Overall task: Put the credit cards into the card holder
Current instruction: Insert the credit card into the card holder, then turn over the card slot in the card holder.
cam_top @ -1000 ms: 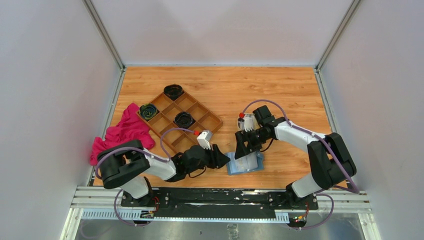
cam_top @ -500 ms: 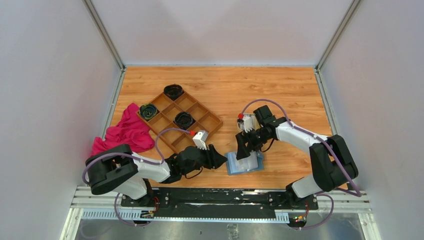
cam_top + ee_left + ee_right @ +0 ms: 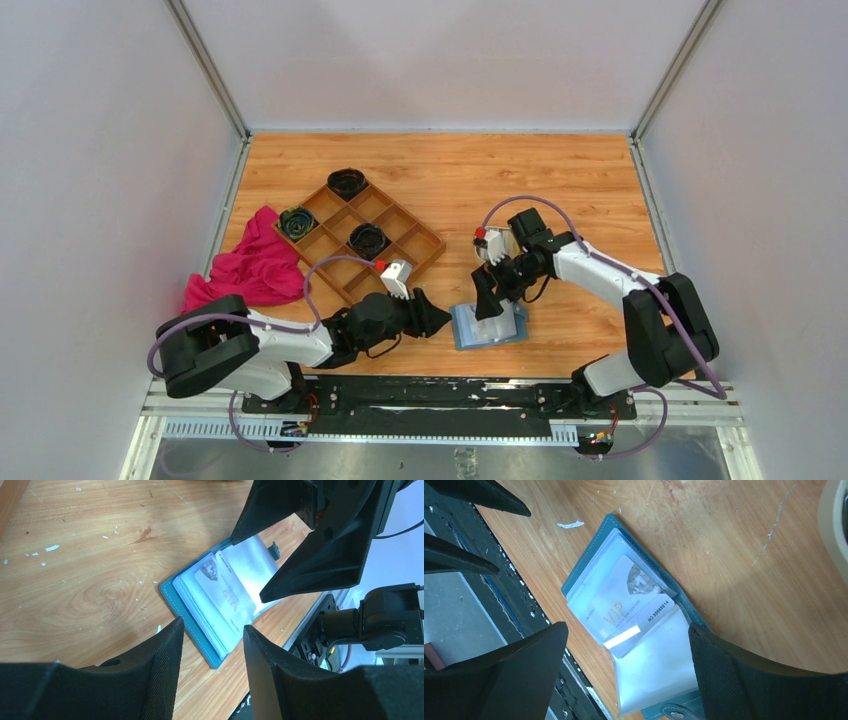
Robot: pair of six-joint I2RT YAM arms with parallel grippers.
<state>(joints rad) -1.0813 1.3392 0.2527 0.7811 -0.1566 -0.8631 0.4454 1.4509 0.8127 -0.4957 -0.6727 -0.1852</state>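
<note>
Right fingers [image 3: 754, 680] spread wide, straddling the open card holder [image 3: 659, 670] below

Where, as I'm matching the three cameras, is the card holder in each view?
Top external: card holder in the lower centre of the picture.
Left wrist: mid-frame, lying open.
Right wrist: centre, lying open, filling much of the frame.
Shared landmark: the right gripper, open, over it.

From above, the card holder [image 3: 490, 335] is partly covered by the right gripper [image 3: 488, 308], and its snap end is cut off at the right wrist view's bottom.
</note>
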